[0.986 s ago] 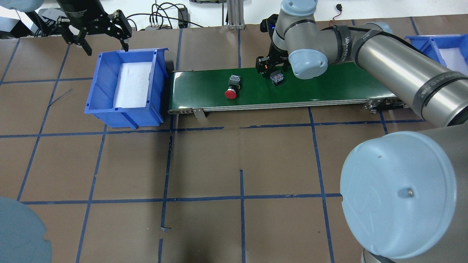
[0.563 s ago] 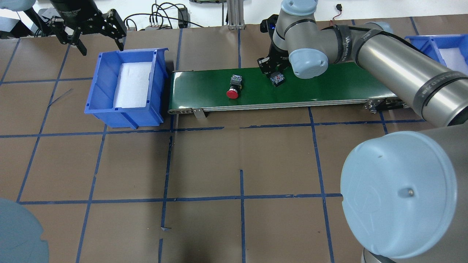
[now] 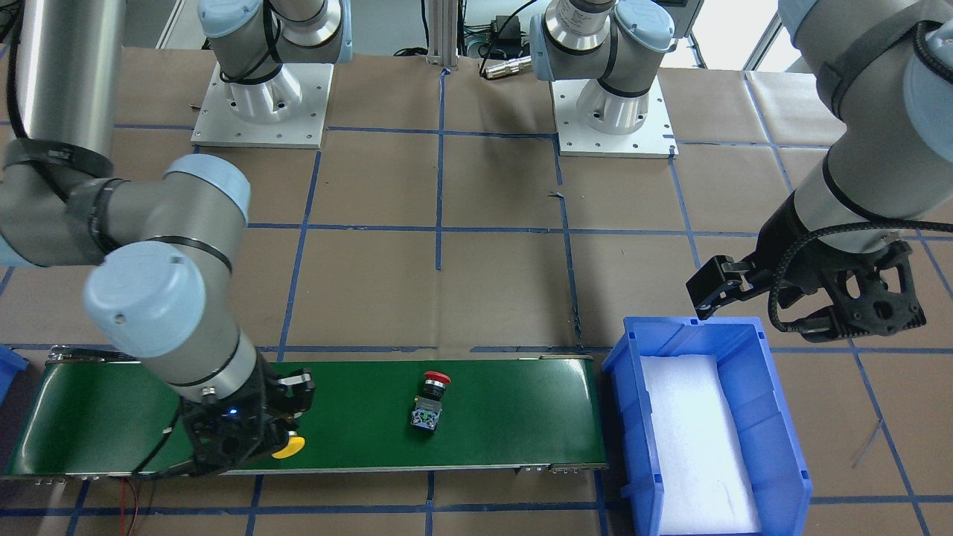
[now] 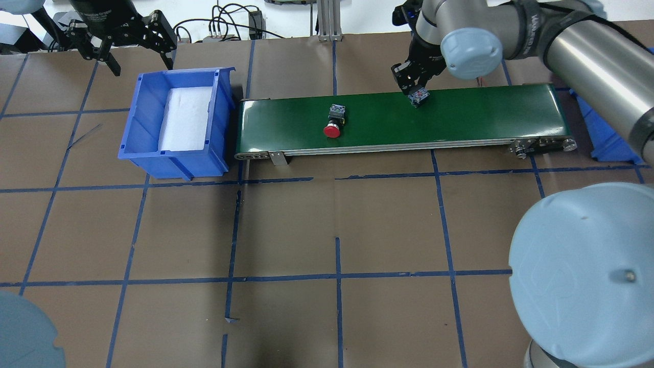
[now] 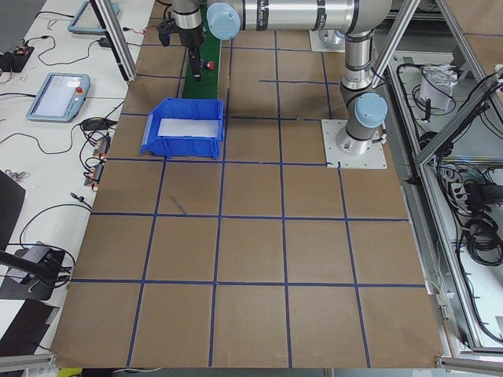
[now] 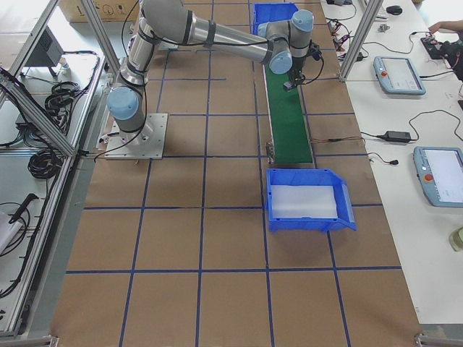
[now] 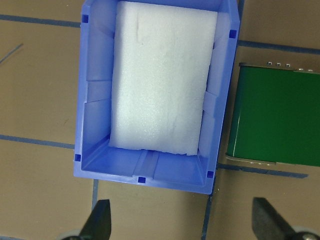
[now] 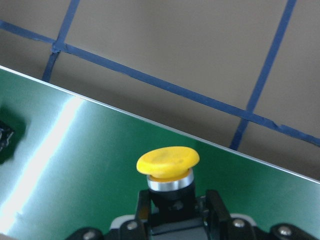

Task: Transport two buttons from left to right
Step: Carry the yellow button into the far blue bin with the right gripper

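Most of your view is table: matte brown paper gridded with blue tape. Across its far side you have a long, flat green belt with a slight sheen. At the belt's left end sits a blue plastic bin, boxy with sloped walls, lined with a white foam slab. The left gripper hangs just beyond the bin's far rim, black jaws spread wide around nothing. The right gripper has its jaws clamped on the yellow button at the black collar, with the smooth domed cap jutting out over the belt's far edge. You'll find the red button lying on its side mid-belt, round cap toward the robot, blocky grey base away.
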Controlling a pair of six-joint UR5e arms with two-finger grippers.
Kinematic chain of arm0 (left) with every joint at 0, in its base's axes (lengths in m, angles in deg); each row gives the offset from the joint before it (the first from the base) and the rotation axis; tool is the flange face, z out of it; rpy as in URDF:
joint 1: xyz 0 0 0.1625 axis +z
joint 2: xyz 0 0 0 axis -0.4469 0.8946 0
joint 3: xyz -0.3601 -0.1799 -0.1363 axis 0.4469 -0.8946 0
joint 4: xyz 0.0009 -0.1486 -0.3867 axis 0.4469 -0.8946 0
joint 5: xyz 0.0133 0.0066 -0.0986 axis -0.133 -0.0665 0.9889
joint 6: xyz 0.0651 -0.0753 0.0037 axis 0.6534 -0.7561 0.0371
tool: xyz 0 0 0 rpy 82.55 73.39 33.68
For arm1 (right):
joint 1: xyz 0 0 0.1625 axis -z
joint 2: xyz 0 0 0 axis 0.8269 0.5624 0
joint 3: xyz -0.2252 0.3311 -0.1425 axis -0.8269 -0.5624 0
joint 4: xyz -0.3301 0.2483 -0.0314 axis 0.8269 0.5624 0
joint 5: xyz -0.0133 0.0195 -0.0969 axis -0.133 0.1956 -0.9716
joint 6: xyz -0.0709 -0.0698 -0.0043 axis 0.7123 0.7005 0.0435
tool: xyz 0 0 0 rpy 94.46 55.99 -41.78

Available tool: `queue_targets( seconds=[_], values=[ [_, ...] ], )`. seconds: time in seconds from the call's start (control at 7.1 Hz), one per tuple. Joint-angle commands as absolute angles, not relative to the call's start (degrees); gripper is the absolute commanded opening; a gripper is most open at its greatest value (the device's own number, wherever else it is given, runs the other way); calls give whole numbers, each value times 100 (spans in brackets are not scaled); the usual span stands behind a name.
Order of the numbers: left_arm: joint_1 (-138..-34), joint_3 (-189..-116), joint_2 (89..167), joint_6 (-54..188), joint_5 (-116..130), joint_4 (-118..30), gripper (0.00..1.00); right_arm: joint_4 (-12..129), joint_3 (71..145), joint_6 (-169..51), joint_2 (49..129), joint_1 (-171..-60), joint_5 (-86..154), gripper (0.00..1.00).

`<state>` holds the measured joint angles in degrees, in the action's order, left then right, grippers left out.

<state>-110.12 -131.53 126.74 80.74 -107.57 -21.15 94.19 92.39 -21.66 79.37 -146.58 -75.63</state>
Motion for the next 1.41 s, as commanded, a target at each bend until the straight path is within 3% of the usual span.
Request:
queue_targets(
  seconds=[0.0, 0.56, 1.27],
  values=[
    [-11013, -13154, 12655, 8076, -10769, -2117, 100, 8573, 9147, -1084, 8374, -13634, -7528, 15],
    [-11013, -13171, 12655, 8076, -10795, -2117, 100, 8447, 9069, 781, 8438, -11725, -7598, 16],
    [-11013, -13154, 12716, 8076, -10787, -2117, 100, 8456, 7831, 1618, 7324, -10799, -7563, 16]
  ],
)
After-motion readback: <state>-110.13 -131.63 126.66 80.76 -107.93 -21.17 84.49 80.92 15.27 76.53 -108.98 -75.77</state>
